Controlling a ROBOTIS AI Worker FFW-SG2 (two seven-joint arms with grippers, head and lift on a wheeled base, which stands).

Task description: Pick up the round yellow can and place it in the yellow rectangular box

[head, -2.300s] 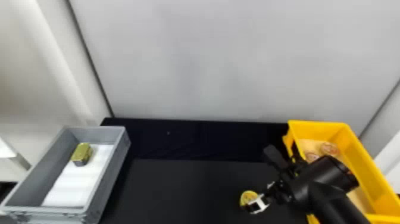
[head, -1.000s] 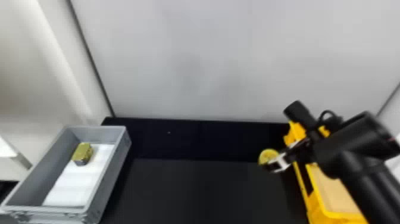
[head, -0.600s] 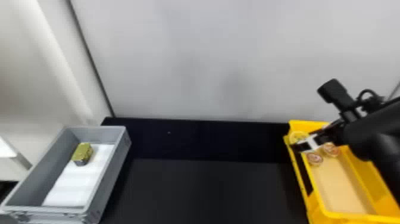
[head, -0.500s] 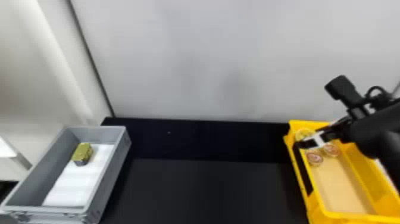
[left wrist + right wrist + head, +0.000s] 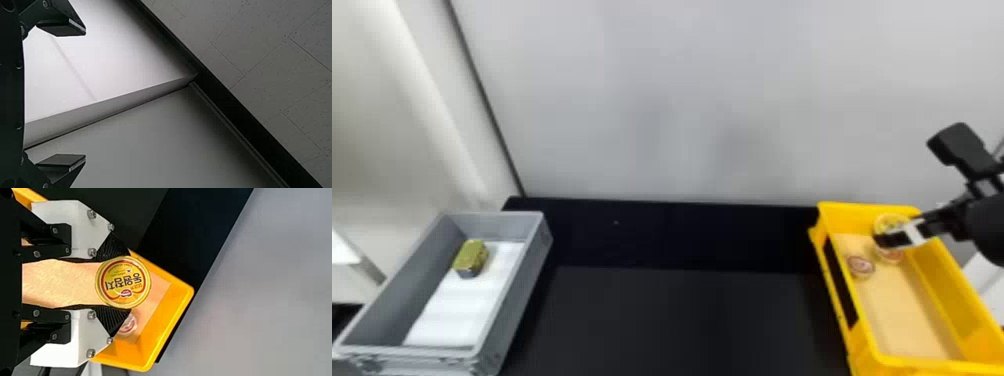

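- My right claw (image 5: 896, 231), gripping the can (image 5: 123, 282) over the far end of the yellow box (image 5: 939, 300).
- My left claw (image 5: 85, 95), empty, fingers apart.
- Two round tins (image 5: 861, 267), in the box.

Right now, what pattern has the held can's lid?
Yellow lid, red ring, best in the right wrist view.

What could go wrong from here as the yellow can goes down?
The yellow can might land on one of the two round items in the yellow box and tip, since one shows right by a fingertip. It could also slip early: the right gripper pinches it only near the fingertips. It hangs over the box's far end, so a drift outward might catch the wall.
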